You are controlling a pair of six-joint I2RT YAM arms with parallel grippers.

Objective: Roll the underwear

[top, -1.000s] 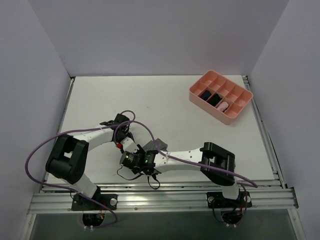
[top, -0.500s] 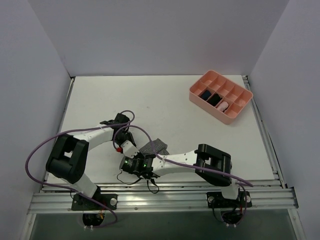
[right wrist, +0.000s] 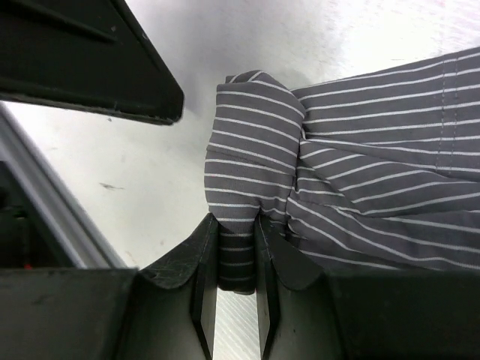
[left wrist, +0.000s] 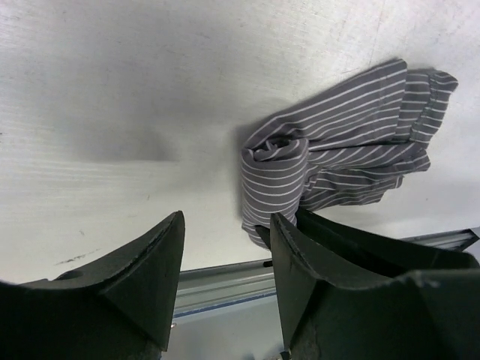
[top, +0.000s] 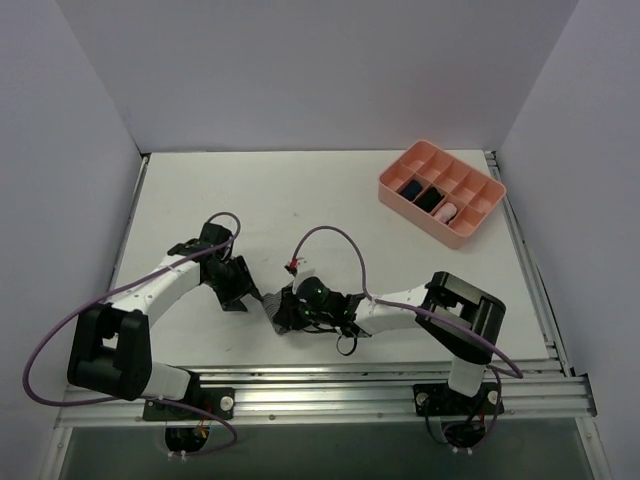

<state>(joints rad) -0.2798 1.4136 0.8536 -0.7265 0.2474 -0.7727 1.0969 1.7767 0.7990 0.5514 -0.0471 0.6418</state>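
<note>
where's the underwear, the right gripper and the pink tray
underwear [right wrist: 375, 135], right wrist view, flat striped part
right gripper [right wrist: 235, 247], right wrist view, between its fingertips
pink tray [top: 420, 220], top external view, near wall

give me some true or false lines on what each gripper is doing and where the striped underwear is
1. The right gripper pinches a fold of the underwear. True.
2. The left gripper is clamped on the underwear. False: its fingers stand apart with bare table between them, and the cloth lies just off to one side.
3. The underwear sits in the pink tray. False: it lies on the white table near the front edge, while the tray is at the far right corner.
4. A few compartments of the tray hold small bundles. True.
</note>
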